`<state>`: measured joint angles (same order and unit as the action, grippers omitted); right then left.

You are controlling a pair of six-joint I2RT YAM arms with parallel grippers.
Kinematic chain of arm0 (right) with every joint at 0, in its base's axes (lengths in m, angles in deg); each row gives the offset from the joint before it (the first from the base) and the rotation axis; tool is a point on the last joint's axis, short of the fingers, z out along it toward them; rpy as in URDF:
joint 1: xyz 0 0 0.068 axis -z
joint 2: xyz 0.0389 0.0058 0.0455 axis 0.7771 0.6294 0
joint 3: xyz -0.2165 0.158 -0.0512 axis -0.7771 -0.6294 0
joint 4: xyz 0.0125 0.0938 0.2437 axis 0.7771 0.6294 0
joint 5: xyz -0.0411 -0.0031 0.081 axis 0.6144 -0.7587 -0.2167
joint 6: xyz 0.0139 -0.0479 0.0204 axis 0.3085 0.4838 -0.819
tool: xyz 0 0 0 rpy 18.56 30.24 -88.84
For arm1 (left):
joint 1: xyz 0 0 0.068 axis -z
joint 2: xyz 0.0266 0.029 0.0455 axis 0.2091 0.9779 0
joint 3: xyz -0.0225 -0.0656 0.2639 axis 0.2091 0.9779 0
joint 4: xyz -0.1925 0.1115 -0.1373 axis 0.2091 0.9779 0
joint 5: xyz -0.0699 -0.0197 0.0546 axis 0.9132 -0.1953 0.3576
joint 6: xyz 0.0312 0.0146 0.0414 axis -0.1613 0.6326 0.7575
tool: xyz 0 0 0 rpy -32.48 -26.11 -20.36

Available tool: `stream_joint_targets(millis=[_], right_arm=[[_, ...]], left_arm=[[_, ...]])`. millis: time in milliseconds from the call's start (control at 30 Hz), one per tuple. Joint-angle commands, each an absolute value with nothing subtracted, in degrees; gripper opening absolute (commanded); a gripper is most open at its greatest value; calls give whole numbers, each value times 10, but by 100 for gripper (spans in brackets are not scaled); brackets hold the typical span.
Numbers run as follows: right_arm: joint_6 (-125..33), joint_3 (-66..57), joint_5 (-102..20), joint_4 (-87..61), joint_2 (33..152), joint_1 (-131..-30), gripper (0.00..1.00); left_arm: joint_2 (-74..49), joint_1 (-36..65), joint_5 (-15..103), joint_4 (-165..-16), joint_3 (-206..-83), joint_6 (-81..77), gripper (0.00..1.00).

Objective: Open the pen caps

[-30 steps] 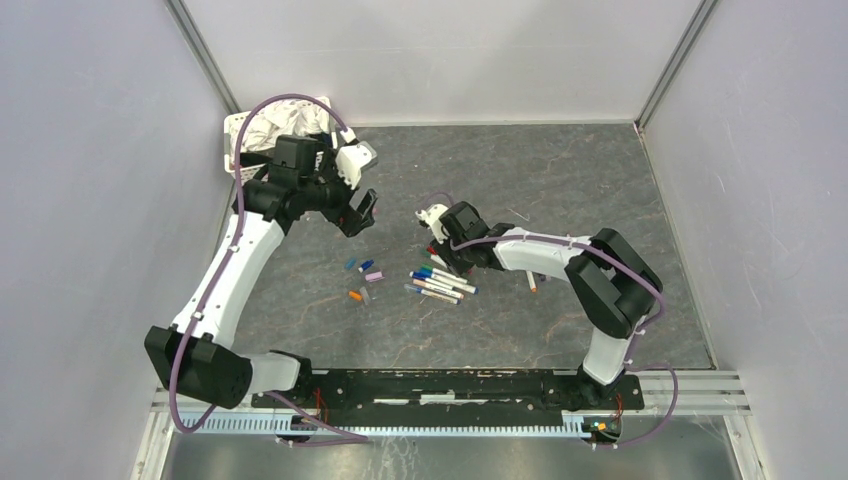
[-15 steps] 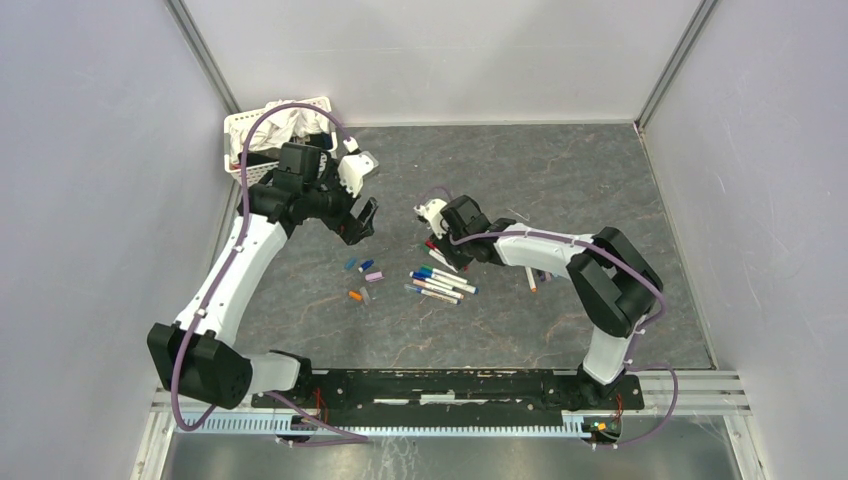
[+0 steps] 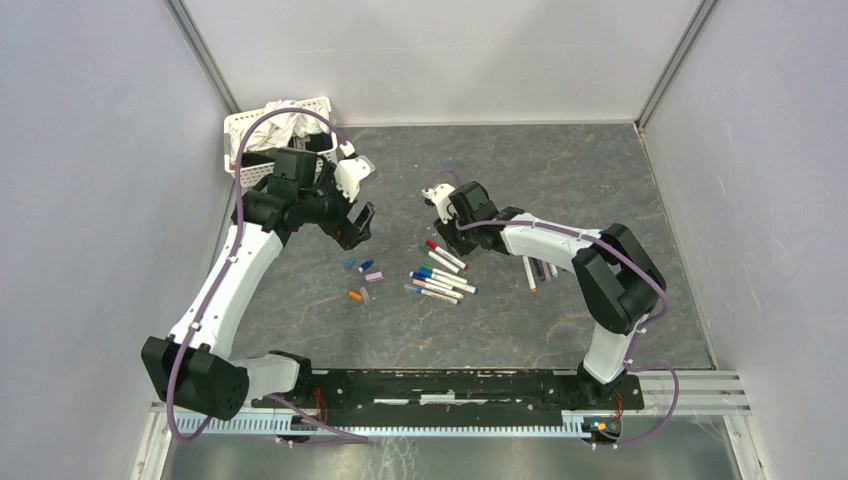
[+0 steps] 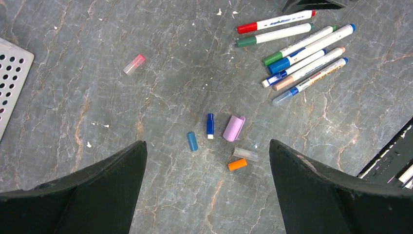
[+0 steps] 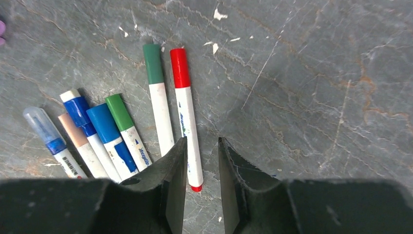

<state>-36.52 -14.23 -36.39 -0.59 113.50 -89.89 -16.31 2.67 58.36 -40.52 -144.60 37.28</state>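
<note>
Several pens point(image 4: 302, 53) with blue, green and red pen caps on them lie side by side on the grey table. Beside them are loose caps: light blue point(image 4: 193, 141), dark blue point(image 4: 210, 126), purple point(image 4: 234, 128), clear point(image 4: 245, 154), orange point(image 4: 237, 165) and, apart from these, pink point(image 4: 134, 64). My left gripper point(image 4: 207, 146) point(image 3: 358, 222) hangs wide open above the loose caps, holding nothing. My right gripper point(image 5: 202, 141) point(image 3: 447, 213) hovers over the tail of the red-capped pen point(image 5: 187, 112). Its jaws stand narrowly apart and the pen lies free on the table. A green-capped pen point(image 5: 158, 97) lies next to it.
A white perforated basket point(image 3: 275, 115) with crumpled cloth stands at the back left. Several more pens point(image 3: 535, 272) lie under the right forearm. Pale walls close in the table on three sides.
My right gripper has shifted a little above the pen row, leaving the red-capped pen lying in view. The left gripper has shifted slightly and stays wide open.
</note>
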Motion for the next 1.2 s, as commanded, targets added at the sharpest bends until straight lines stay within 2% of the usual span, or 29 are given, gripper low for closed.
stream_joint_targets(millis=[0, 900, 1000, 1167], right_arm=[[-377, -136, -354, -12, 1161, -901, 33], [-377, -237, -321, -71, 1140, -911, 34], [-382, -259, -321, -91, 1125, -911, 29], [-382, -260, -324, -92, 1102, -912, 10]], left_arm=[[-190, 26, 579, -401, -1440, 382, 100], [-194, 26, 609, -379, -1430, 390, 100], [-199, 26, 630, -380, -1424, 393, 100], [-199, 26, 643, -381, -1415, 403, 100]])
